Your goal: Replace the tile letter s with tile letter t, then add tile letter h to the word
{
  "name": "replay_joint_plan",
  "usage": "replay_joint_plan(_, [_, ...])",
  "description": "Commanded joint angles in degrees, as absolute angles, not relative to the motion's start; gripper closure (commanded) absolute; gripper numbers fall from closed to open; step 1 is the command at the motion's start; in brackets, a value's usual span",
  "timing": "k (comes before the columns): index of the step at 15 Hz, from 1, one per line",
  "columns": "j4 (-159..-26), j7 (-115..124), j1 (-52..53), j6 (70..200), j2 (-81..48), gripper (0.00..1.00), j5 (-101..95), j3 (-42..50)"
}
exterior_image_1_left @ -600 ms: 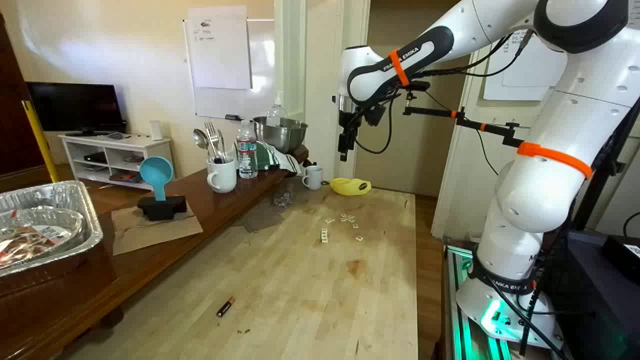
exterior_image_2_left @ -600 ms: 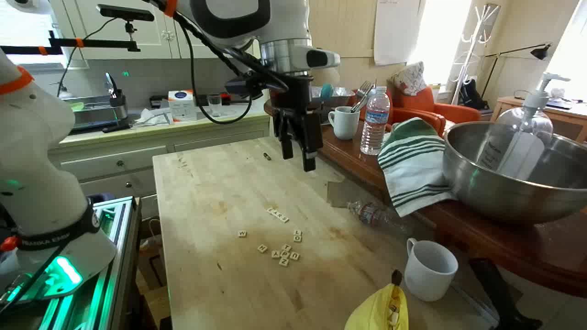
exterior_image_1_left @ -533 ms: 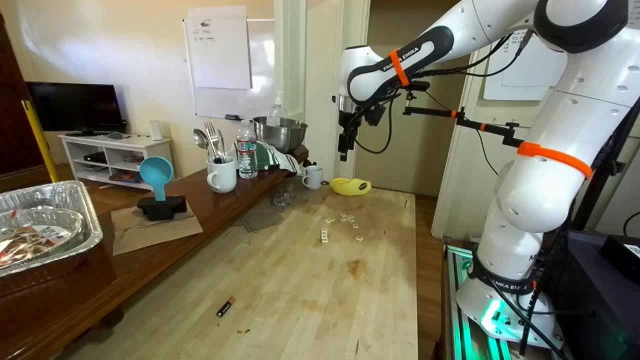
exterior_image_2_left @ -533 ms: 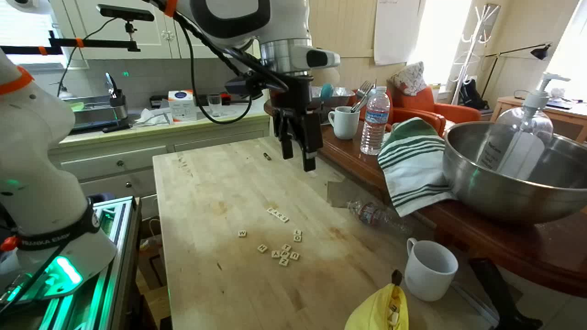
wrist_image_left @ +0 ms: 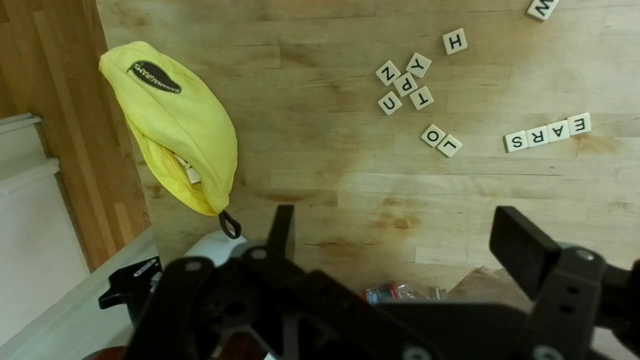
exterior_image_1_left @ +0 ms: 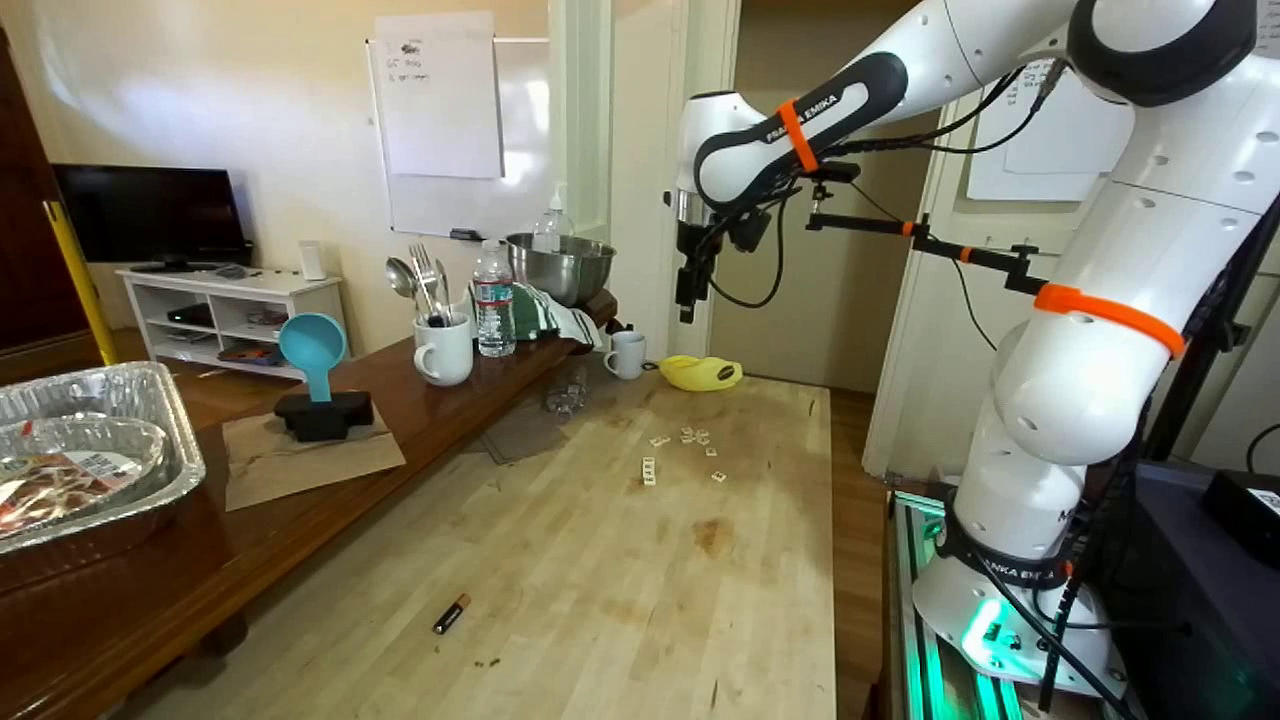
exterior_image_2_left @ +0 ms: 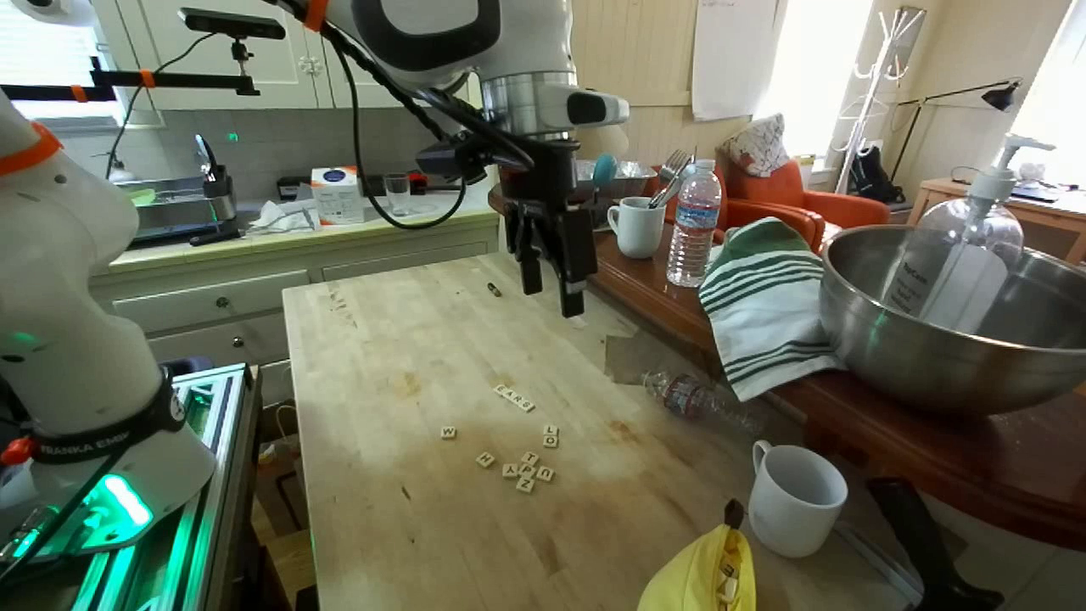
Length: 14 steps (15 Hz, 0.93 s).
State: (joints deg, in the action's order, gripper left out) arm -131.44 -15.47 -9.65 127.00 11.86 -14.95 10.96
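Observation:
The tiles E, A, R and S lie in a straight row spelling EARS; in the wrist view the tile S (wrist_image_left: 516, 141) is at the row's left end and the tile E (wrist_image_left: 579, 123) at its right end. The row shows in both exterior views (exterior_image_1_left: 649, 471) (exterior_image_2_left: 514, 398). The tile T (wrist_image_left: 422, 98) lies face up against the tile P (wrist_image_left: 405, 84) in a loose cluster with Z, Y and U. The tile H (wrist_image_left: 455, 41) lies alone. My gripper (wrist_image_left: 395, 212) is open and empty, high above the table, away from the tiles; it shows in an exterior view (exterior_image_2_left: 551, 299).
The tiles O (wrist_image_left: 432, 135) and L (wrist_image_left: 450, 145) touch each other; the tile W (wrist_image_left: 543, 7) lies apart. A yellow banana pouch (wrist_image_left: 175, 125), a white mug (exterior_image_2_left: 797, 501) and a lying plastic bottle (exterior_image_2_left: 696, 399) are on the table. A raised brown counter (exterior_image_1_left: 480, 400) borders one side.

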Motion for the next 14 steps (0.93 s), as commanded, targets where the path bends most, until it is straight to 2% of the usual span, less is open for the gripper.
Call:
replay_joint_plan(1, [-133.46,-15.16,-8.42,130.34,10.2,0.0,-16.67,9.2])
replay_joint_plan(9, [-138.48,-22.51,-5.27,144.95,1.6,0.0,-7.94,7.83])
replay_joint_plan(14, [-138.51,-30.16,-6.07,147.14,-3.0,0.0,0.11,7.06])
